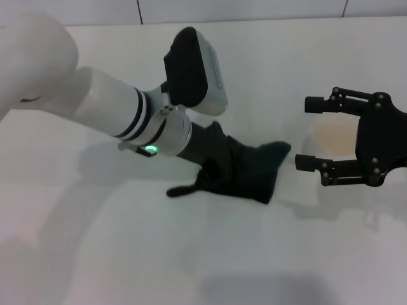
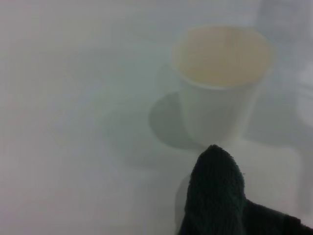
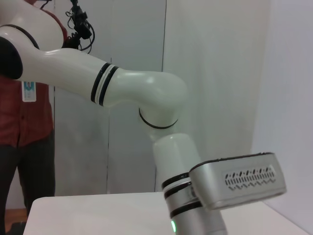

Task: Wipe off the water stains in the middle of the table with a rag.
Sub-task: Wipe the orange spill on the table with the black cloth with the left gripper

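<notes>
Since the rag is soft and limp, it will bunch and drag; best taken at its thick middle. It lies on the table just left of the paper cup. Left gripper is buried in it, closed on it. Right gripper is spread wide high above the cup. No stain visible.

Paper cup: one, white, upright, open mouth, interior tinted pale orange-tan; casts a soft shadow at its base; contents cannot be told.

Person: one, standing in the background of the right wrist view, red shirt, dark trousers, a badge hanging at the chest; head out of view.

Wall panels: white, with vertical seams, behind the person.
</notes>
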Robot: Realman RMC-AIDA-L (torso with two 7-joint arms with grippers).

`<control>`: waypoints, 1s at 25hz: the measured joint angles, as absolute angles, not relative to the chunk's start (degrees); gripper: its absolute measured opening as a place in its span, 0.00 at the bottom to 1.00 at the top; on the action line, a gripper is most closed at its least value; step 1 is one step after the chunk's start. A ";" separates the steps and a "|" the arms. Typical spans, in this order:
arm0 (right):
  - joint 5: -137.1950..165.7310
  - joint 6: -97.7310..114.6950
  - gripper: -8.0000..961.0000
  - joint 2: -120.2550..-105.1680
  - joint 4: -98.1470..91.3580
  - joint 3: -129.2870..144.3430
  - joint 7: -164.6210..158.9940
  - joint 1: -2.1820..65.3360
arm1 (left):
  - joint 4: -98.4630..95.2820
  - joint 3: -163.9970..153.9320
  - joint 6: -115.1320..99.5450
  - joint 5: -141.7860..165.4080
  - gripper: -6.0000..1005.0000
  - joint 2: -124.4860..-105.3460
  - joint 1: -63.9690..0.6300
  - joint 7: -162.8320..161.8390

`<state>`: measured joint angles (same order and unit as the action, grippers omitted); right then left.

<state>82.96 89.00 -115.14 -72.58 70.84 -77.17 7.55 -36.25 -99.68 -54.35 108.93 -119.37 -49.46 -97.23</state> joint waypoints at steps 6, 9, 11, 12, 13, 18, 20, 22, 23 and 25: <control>82.96 89.03 0.87 -115.13 -72.31 70.69 -77.16 7.50 | -36.19 -97.21 -50.10 112.70 0.07 -119.30 -49.63 -97.60; 82.96 89.04 0.87 -115.13 -72.28 70.66 -77.16 7.48 | -36.20 -95.20 -48.56 114.39 0.07 -119.40 -49.51 -97.72; 82.96 89.07 0.87 -115.14 -72.26 70.66 -77.16 7.45 | -36.34 -94.52 -46.77 114.53 0.07 -119.42 -49.22 -97.77; 82.96 89.09 0.87 -115.13 -72.26 70.66 -77.16 7.42 | -36.34 -94.52 -46.77 114.53 0.07 -119.42 -49.22 -97.77; 82.96 89.11 0.87 -115.13 -72.26 70.67 -77.16 7.40 | -36.37 -94.29 -44.92 114.53 0.07 -119.43 -48.93 -97.82; 82.97 89.17 0.87 -115.13 -72.38 70.75 -77.21 7.37 | -36.21 -94.51 -42.29 114.49 0.07 -119.62 -48.86 -97.90; 82.97 89.25 0.87 -115.13 -72.45 70.76 -77.22 7.37 | -36.20 -94.84 -41.60 114.40 0.07 -119.68 -48.86 -97.84; 82.97 89.31 0.87 -115.13 -72.52 70.83 -77.23 7.38 | -36.20 -95.32 -41.57 114.33 0.07 -119.78 -48.87 -97.73; 82.97 89.32 0.87 -115.13 -72.54 70.87 -77.24 7.38 | -36.21 -95.98 -41.57 114.13 0.07 -119.85 -48.90 -97.73; 82.97 89.36 0.87 -115.13 -72.56 70.93 -77.28 7.38 | -36.23 -98.16 -41.52 112.88 0.07 -119.92 -49.06 -97.73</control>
